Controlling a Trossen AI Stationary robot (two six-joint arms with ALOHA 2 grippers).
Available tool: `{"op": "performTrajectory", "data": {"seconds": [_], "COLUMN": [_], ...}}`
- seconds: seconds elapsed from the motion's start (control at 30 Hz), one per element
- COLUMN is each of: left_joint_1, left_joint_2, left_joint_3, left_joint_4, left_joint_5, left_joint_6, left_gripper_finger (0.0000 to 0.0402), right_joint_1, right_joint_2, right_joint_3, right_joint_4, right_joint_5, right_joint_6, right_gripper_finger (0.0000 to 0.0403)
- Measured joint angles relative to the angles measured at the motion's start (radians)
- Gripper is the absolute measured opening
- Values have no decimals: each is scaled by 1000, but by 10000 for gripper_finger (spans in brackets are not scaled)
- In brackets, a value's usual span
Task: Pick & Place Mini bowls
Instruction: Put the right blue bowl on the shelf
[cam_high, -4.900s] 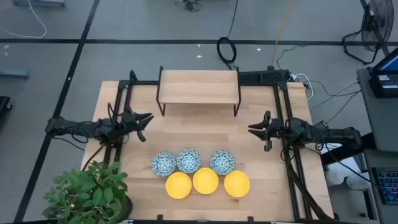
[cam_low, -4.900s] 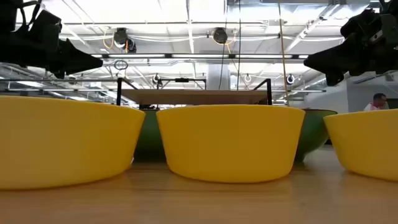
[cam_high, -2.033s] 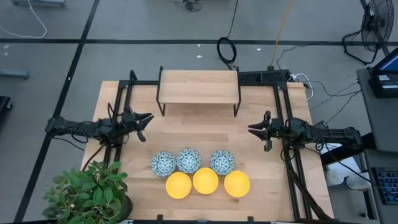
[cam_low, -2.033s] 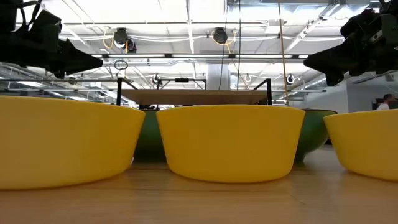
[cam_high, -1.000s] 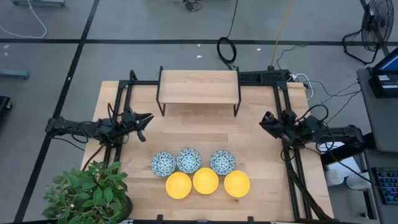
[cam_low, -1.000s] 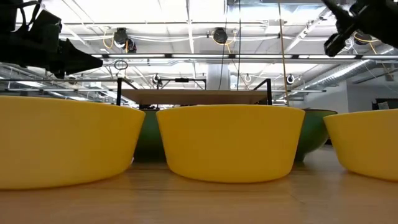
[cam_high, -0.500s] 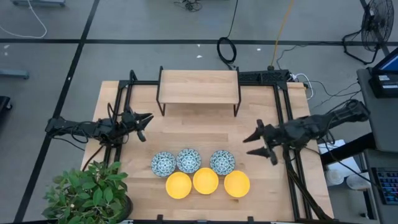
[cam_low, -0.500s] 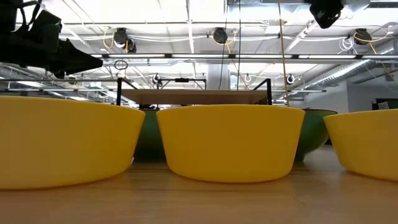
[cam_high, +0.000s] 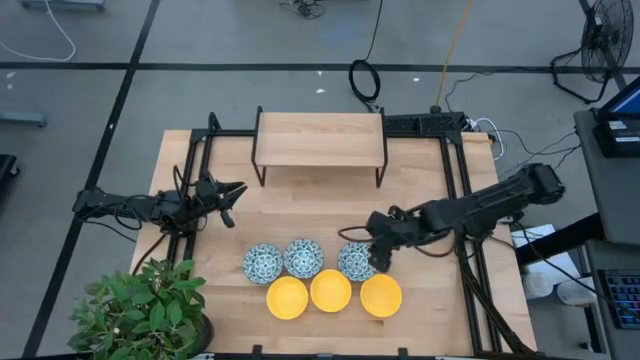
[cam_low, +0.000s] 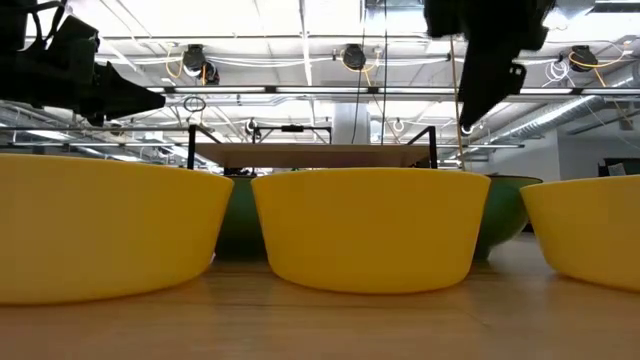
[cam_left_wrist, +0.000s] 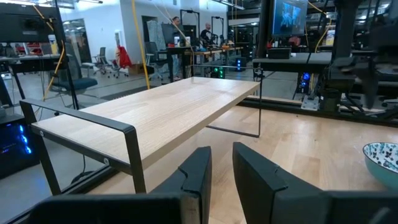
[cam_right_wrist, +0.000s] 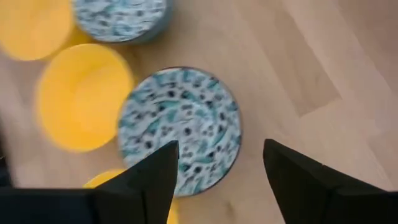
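Note:
Three white bowls with a blue-green pattern (cam_high: 262, 263), (cam_high: 303, 257), (cam_high: 355, 262) stand in a row on the table. Three yellow bowls (cam_high: 287, 297), (cam_high: 330, 290), (cam_high: 380, 295) stand in a row just nearer; they fill the low view's front (cam_low: 368, 228). My right gripper (cam_high: 377, 250) is open and points down above the rightmost patterned bowl (cam_right_wrist: 180, 130). One finger (cam_right_wrist: 155, 177) is over the bowl's rim and the other (cam_right_wrist: 289, 177) is over bare table. It hangs well above the bowls in the low view (cam_low: 485, 85). My left gripper (cam_high: 228, 197) waits at the table's left, its fingers (cam_left_wrist: 199, 174) almost together, empty.
A wooden shelf on a black frame (cam_high: 320, 140) stands at the table's far middle. A potted plant (cam_high: 145, 310) sits at the near left corner. Black arm frames run along the left (cam_high: 195, 160) and right (cam_high: 460, 170) sides. Bare wood (cam_high: 310, 205) lies between shelf and bowls.
My right gripper has swung from the table's right side toward the left and near edge, to above the rightmost patterned bowl, and has tipped from level to pointing down. The bowls and my left arm have stayed where they were.

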Motion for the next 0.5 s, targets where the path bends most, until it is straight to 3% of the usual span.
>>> {"op": "performTrajectory", "data": {"seconds": [0.37, 0.5], "left_joint_1": [0, 0], "left_joint_2": [0, 0], "left_joint_3": [0, 0], "left_joint_4": [0, 0], "left_joint_5": [0, 0], "left_joint_6": [0, 0], "left_gripper_finger": [72, 72], "right_joint_1": [-105, -112], "right_joint_2": [95, 94], "right_joint_3": [-97, -136], "right_joint_4": [19, 32], "right_joint_5": [-8, -88], "right_joint_6": [83, 121], "right_gripper_finger": [214, 212]}}
